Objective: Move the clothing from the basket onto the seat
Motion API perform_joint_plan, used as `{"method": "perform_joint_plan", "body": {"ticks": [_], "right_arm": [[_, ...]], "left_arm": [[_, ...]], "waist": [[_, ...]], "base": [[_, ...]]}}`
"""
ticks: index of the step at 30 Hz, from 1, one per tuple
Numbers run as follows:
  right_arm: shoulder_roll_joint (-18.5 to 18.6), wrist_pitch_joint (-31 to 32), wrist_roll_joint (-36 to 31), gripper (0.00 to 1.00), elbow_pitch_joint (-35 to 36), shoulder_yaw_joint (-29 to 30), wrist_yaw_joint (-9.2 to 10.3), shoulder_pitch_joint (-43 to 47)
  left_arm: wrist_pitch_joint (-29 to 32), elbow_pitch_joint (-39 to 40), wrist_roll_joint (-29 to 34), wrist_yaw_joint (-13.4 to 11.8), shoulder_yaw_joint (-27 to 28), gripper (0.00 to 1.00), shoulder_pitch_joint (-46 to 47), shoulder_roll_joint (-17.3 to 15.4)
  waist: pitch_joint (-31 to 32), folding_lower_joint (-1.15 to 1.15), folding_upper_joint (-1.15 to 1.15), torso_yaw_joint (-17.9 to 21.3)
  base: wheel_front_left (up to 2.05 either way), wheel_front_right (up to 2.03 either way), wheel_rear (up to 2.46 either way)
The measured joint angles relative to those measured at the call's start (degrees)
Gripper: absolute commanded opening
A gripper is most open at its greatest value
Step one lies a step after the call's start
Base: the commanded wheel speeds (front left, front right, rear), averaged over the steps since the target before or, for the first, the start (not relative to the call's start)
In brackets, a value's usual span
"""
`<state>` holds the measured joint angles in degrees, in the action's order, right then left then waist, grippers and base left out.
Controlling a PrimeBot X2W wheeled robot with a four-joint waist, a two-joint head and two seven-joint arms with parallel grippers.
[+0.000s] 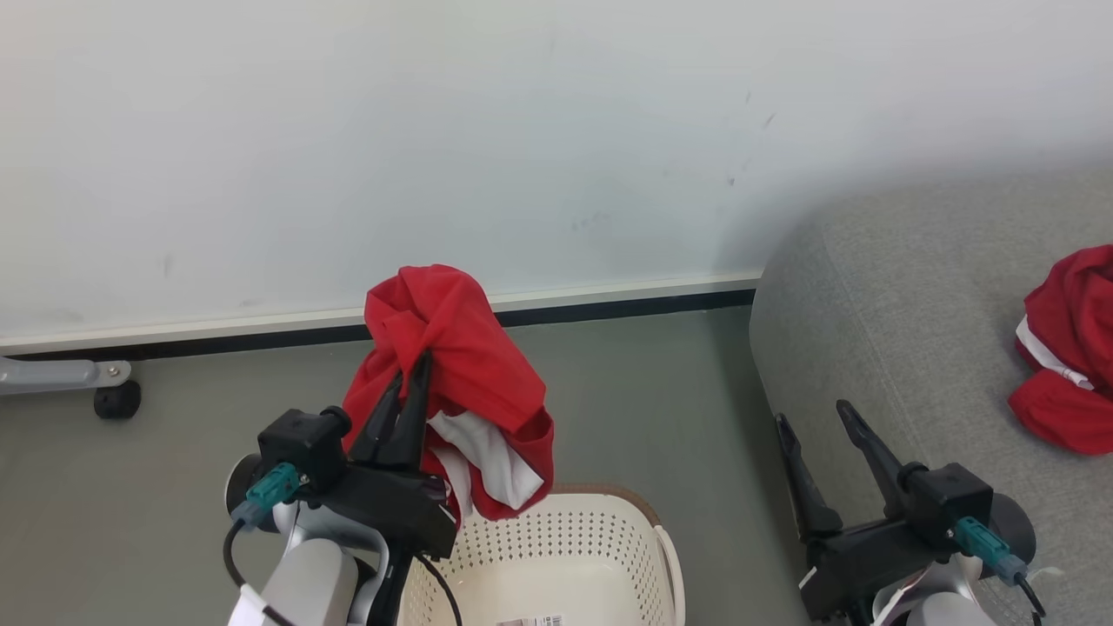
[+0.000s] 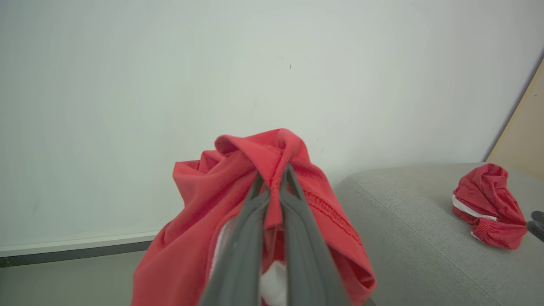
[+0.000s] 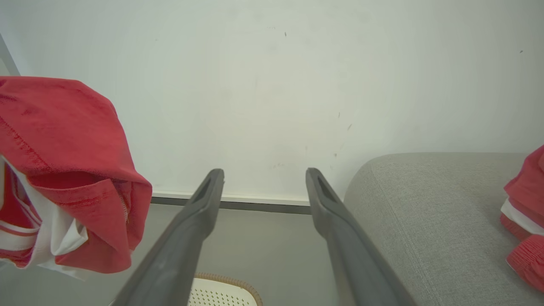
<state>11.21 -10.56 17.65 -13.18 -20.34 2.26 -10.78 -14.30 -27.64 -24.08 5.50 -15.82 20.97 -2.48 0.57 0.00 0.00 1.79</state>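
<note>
Your left gripper [image 1: 413, 369] is clamped on a bunched fold of the red garment [image 1: 461, 330]. In the left wrist view the two dark fingers [image 2: 242, 229] meet on a stitched seam near their tips. That high pinch is why the cloth drapes down both sides of the fingers, white lining showing below. It hangs clear of the basket [image 1: 609, 500], which sits just under and to the right of your wrist on the floor [image 1: 652, 391].

The lift looks high enough that the lowest hem clears the brown rim, so nothing should snag there when you swing across. The part of the basket's inside that shows holds no more red fabric, only a small label at the bottom.

Your right gripper [image 1: 811, 414] stands with its fingers apart and holds nothing, parked at the near edge of the grey sofa [image 1: 904, 296], probably to leave the path free.

A second red garment [image 1: 1069, 348] lies crumpled on the sofa cushion, well to the right. Judging from this, you are on the carry step, and the basket is the nearest drop spot.
</note>
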Motion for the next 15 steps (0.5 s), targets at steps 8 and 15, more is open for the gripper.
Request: {"method": "perform_joint_plan", "body": {"ticks": [8,15], "right_arm": [[-0.05,0.99,0.04,1.0,2.02,-0.47,0.02,1.86],[-0.07,1.75,0.07,1.0,3.19,-0.75,0.25,2.05]], "left_arm": [[0.0,8.91,0.64,-0.54,-1.21,0.0,-3.79,-0.24],[0.02,14.11,0.9,-1.05,-1.47,0.0,-5.54,-0.77]], "waist": [[0.79,0.0,0.0,0.27],[0.85,0.0,0.0,0.24]], "base": [[0.0,0.0,0.0],[0.0,0.0,0.0]]}}
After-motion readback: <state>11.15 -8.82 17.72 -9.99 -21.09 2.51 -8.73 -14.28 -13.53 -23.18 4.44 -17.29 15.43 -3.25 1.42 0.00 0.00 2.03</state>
